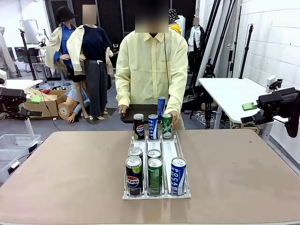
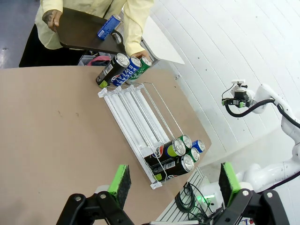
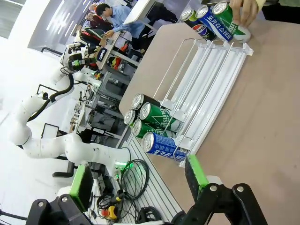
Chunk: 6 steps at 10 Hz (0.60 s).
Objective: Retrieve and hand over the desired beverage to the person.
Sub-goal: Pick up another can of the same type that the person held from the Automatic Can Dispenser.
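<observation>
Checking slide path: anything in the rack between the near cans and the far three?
Only bare rack lanes between the near cans and the far three; front view shows it.

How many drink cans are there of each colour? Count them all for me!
black Pepsi cans: 3
green cans: 3
blue cans: 3
Total: 9

Brown table (image 1: 70, 178) with a clear three-lane can rack (image 1: 167, 152) sitting mid-table, five cans (image 1: 155, 169) bunched at its near end and three cans (image 1: 153, 126) upright at the far end
</observation>
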Each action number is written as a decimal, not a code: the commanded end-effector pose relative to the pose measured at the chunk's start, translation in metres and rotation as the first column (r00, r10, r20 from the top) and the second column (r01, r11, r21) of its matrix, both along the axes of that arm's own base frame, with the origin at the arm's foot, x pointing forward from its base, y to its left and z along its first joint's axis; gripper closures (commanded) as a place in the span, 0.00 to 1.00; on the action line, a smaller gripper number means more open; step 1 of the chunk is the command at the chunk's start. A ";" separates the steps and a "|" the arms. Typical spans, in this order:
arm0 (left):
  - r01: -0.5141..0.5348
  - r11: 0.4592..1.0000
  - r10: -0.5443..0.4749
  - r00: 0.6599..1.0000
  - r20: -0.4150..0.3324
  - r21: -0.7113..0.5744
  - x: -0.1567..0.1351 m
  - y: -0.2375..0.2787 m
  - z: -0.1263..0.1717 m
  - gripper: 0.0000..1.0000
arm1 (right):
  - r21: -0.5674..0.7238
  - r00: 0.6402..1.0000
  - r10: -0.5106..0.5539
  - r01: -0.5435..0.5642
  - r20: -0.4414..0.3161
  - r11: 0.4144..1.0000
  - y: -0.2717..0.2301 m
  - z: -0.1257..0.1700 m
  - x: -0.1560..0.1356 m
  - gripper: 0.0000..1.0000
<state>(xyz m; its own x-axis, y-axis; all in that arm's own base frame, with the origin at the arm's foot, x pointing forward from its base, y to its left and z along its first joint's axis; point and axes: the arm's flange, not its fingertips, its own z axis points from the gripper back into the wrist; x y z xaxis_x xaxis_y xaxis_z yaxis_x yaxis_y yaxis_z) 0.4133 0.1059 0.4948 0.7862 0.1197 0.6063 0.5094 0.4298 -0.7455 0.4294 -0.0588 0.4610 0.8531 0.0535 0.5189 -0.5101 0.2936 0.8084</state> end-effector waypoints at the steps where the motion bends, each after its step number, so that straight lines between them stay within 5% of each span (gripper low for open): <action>1: 0.002 1.000 -0.002 1.000 0.005 -0.016 -0.001 0.001 0.002 0.00 | -0.001 1.000 0.003 -0.003 0.000 1.000 0.000 -0.001 0.000 0.00; 6: 0.002 1.000 -0.002 1.000 0.005 -0.016 -0.001 0.001 0.002 0.00 | -0.001 1.000 0.003 -0.003 0.000 1.000 0.000 -0.001 0.000 0.00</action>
<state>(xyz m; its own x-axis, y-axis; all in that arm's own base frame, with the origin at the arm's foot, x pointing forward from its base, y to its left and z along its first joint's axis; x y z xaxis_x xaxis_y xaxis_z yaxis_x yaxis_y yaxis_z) 0.4133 0.1059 0.4948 0.7862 0.1197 0.6063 0.5094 0.4298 -0.7455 0.4294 -0.0588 0.4610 0.8531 0.0535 0.5189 -0.5101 0.2936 0.8084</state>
